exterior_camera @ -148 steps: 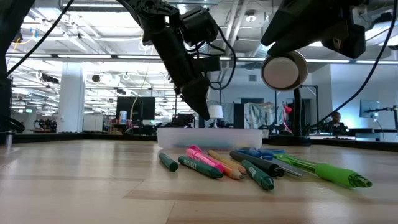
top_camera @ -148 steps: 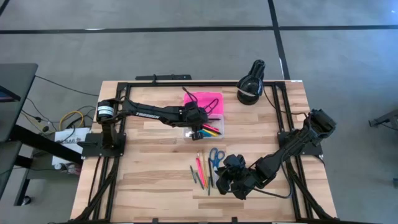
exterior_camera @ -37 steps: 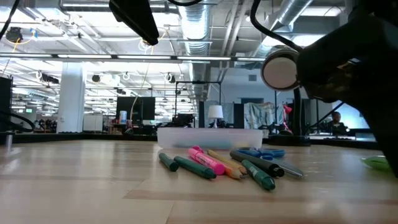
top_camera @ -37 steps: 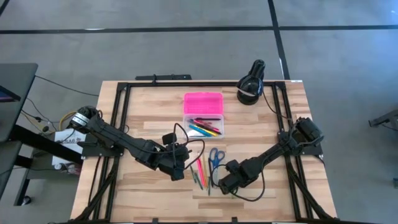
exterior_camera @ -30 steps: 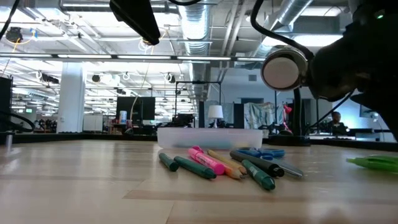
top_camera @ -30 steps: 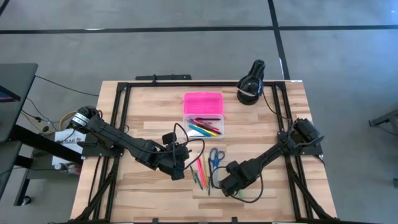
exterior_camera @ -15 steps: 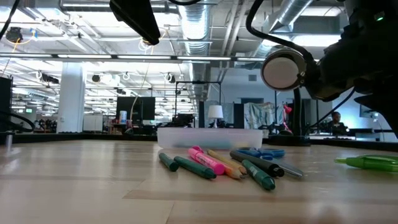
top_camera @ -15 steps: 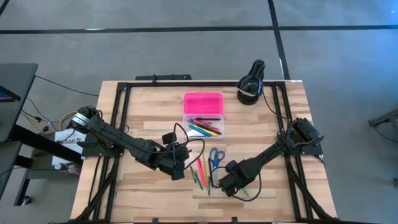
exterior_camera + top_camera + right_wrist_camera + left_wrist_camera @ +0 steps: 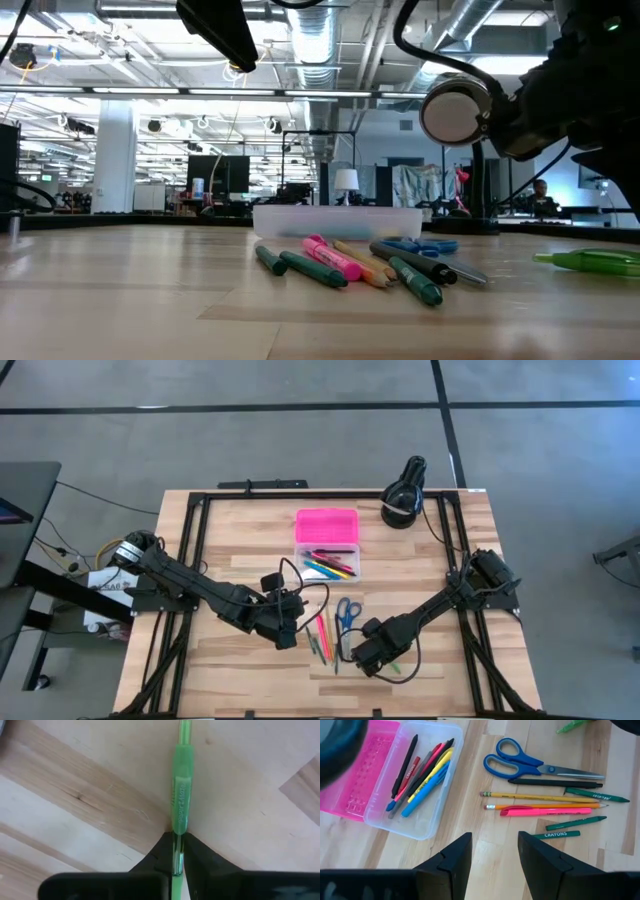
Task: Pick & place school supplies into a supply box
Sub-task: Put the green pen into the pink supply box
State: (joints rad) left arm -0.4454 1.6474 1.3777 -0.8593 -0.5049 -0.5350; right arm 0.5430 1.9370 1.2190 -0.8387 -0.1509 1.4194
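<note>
The supply box stands at the table's middle far side, its pink lid (image 9: 327, 524) lying open behind the clear base (image 9: 328, 564), which holds several pens (image 9: 422, 775). Near it lie blue-handled scissors (image 9: 530, 767), pencils, a pink marker (image 9: 545, 811) and green crayons (image 9: 315, 268). My left gripper (image 9: 495, 855) hovers open above the table, left of this pile (image 9: 283, 622). Right of the pile, my right gripper (image 9: 372, 657) points down, shut on a green pen (image 9: 181, 795) that also shows in the low view (image 9: 590, 262). My right gripper pinches the green pen between its two fingers, on the thin translucent barrel (image 9: 176, 842) just past the thicker green sleeve. The fingers (image 9: 197, 857) come from above, pointing down, and lie across the pen. The pen lies level on the tabletop.
A black round device (image 9: 403, 500) stands at the far right corner. Black frame rails (image 9: 200, 510) run along the table's left, far and right sides. Bare wood lies along the near edge (image 9: 250, 690) and at the far left.
The green pen has slid a little along the tabletop toward the table's right, partly out of the low view. My right gripper has turned and moved down and sideways to reach it.
</note>
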